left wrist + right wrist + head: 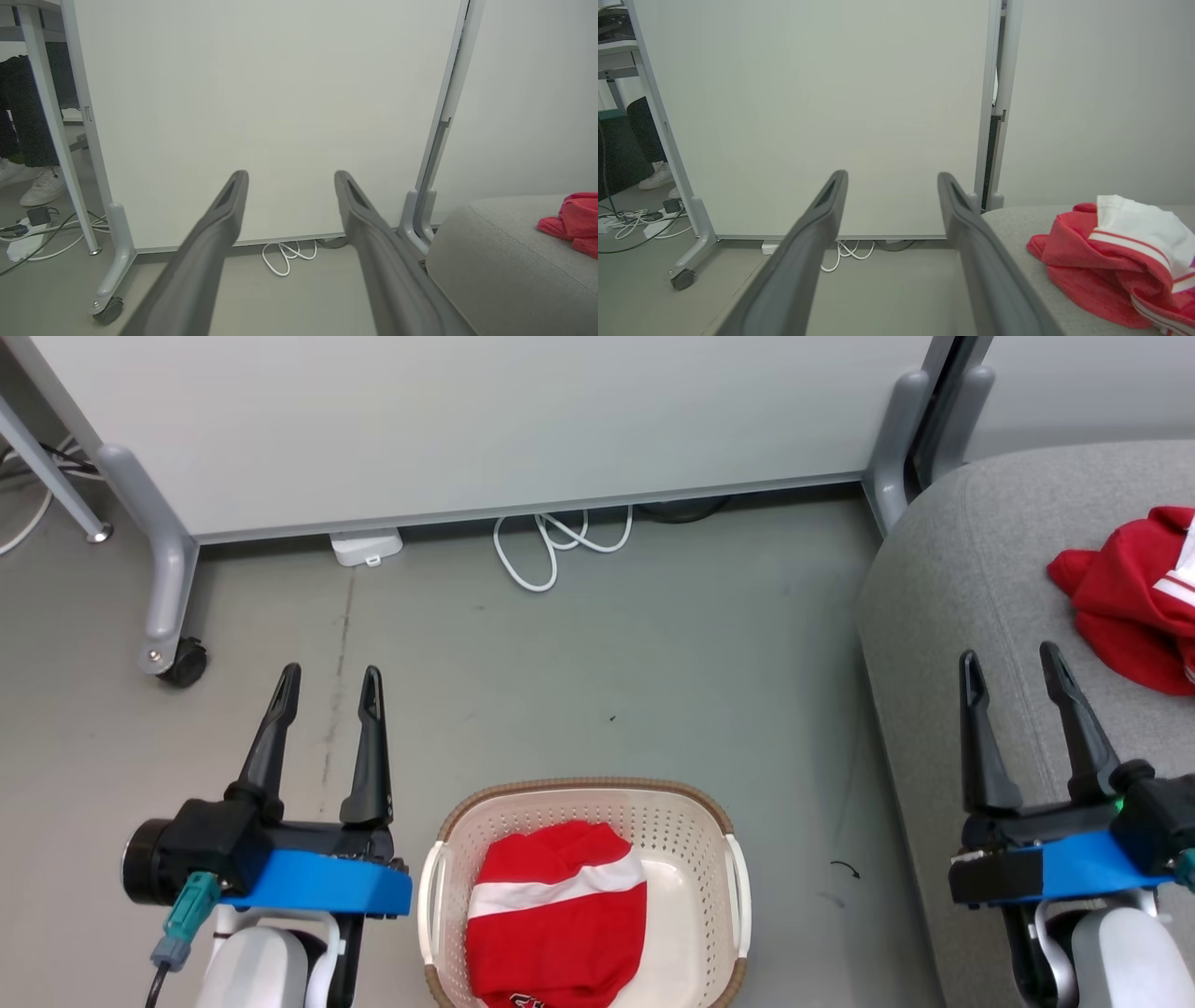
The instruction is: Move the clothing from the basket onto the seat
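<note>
A cream perforated basket with a brown rim sits on the floor at the bottom centre of the head view. In it lies red clothing with a white band. Another red and white garment lies on the grey seat at the right. My left gripper hovers open and empty, left of the basket. Over the seat's near edge my right gripper is open too, holding nothing, left of the garment there.
A pale partition panel on wheeled grey legs stands across the back. White cable loops on the floor under it. In the left wrist view a person's white shoes and a power strip sit beyond a table leg.
</note>
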Tool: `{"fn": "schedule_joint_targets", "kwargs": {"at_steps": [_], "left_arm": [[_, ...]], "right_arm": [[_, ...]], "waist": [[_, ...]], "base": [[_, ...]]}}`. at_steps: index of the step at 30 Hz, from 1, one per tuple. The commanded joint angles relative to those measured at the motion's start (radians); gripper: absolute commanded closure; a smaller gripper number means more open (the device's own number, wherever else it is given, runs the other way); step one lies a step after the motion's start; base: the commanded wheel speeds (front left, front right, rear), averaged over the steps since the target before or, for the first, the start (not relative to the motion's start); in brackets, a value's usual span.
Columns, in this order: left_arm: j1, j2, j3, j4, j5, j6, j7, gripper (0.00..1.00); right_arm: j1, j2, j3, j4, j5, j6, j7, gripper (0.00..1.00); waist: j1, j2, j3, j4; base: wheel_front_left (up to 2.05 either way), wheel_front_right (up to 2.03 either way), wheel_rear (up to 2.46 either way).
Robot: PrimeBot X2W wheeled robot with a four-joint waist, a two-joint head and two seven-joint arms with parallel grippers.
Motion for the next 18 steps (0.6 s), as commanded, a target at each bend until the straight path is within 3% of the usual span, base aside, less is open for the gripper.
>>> {"fn": "schedule_joint_targets", "kwargs": {"at_steps": [1, 18], "left_arm": [[0.015, -0.003, 0.012, -0.002, 0.009, -0.006, -0.005, 0.0], [0.1, -0.034, 0.065, 0.012, 0.039, -0.024, -0.005, 0.0]], "right_arm": [[0.024, 0.006, -0.002, -0.007, -0.009, 0.0, -0.003, 0.0], [0.115, 0.021, -0.009, -0.002, -0.005, 0.0, -0.003, 0.0]], "waist": [[0.0002, 0.0, -0.011, -0.001], [0.0002, 0.0, -0.073, -0.016]], "base": [[0.0, 0.0, 0.0], [0.0, 0.0, 0.0]]}}
